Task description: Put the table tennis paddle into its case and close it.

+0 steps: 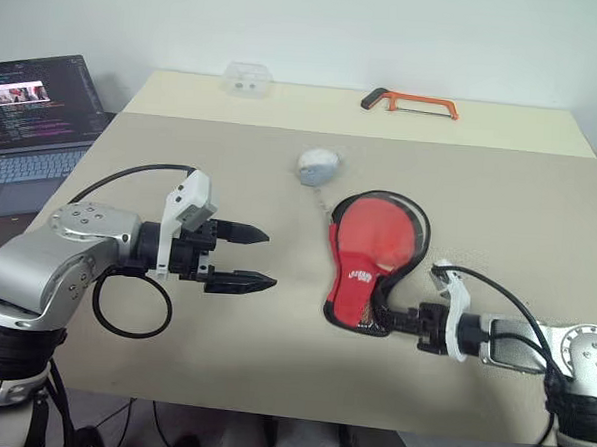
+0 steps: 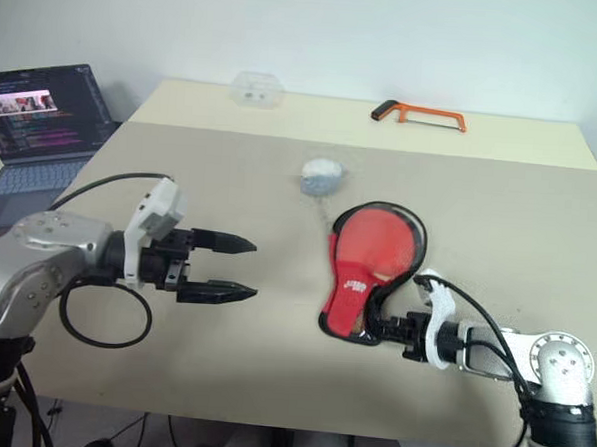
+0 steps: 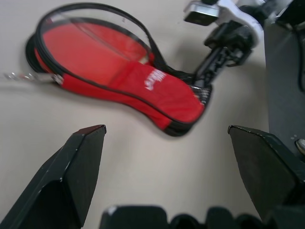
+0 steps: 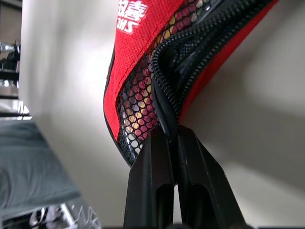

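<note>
The case lies on the table right of centre, red side up with a white logo, its black zip standing open around the round end. The table tennis paddle sits inside; its round red face shows through the opening and its handle is hidden. My right gripper is at the case's narrow near end, shut on the black zip beside the mesh pocket. My left gripper hovers open left of the case, pointing toward it, with nothing between its fingers.
A round white-and-grey plush toy lies just beyond the case. An orange hacksaw and a clear plastic box rest near the far edge of the table. An open laptop stands off the table's left side.
</note>
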